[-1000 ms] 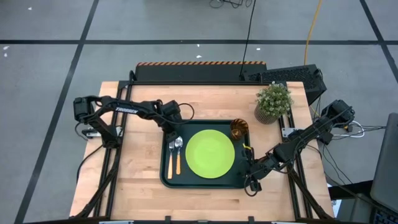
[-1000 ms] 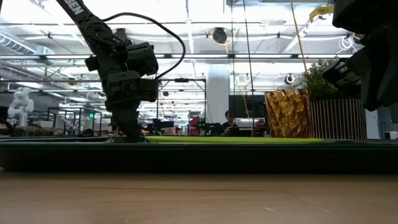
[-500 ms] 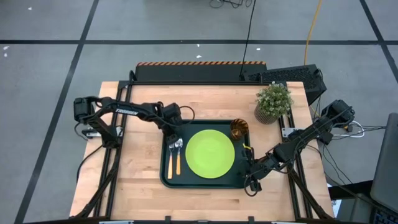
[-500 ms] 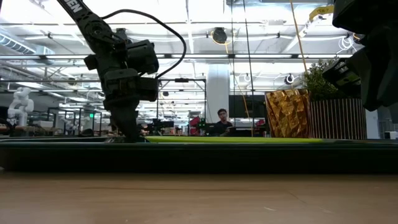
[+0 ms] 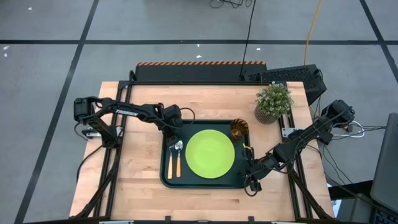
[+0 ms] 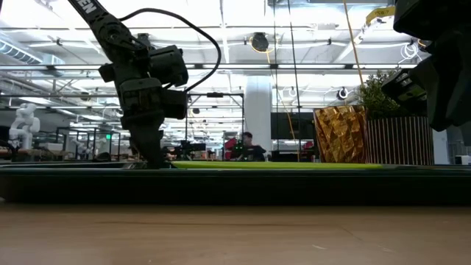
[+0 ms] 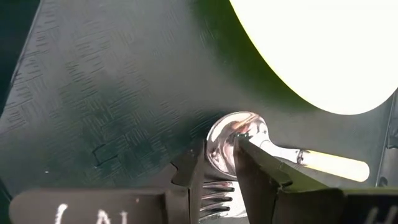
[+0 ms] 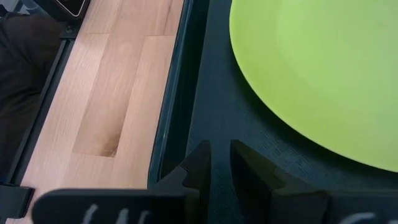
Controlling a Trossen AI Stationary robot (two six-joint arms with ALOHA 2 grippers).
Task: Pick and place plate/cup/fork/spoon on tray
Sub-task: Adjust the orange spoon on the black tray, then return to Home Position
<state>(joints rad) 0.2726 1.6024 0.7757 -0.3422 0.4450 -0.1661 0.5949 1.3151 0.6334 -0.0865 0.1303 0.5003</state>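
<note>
The dark tray [image 5: 165,180] holds the lime-green plate [image 5: 210,154], the amber cup [image 5: 239,129] at its far right corner, and the fork [image 5: 171,157] and spoon [image 5: 178,157] side by side along its left side. My left gripper [image 5: 172,138] is partly open, low over their metal ends. In the left wrist view its fingers [image 7: 219,158] frame the fork's tines [image 7: 214,200], and the spoon's bowl [image 7: 236,130] lies at the tips. My right gripper [image 5: 249,173] is slightly open and empty over the tray's right side, beside the plate [image 8: 323,74]. My left gripper points down at the tray from above. One fingertip [image 7: 249,149] stands over the bowl of the spoon. I cannot tell whether it touches the spoon. Spoon and fork lie flat on the tray floor.
A potted green plant [image 5: 273,101] stands at the table's far right corner, behind the cup [image 6: 338,135]. Bare wooden table surrounds the tray on its left, near and far sides. A person shows far off in the room behind the table [image 6: 243,143].
My left gripper has shifted a little toward the table's near edge, staying low over the tray. The fork, spoon, plate and cup lie where they were.
</note>
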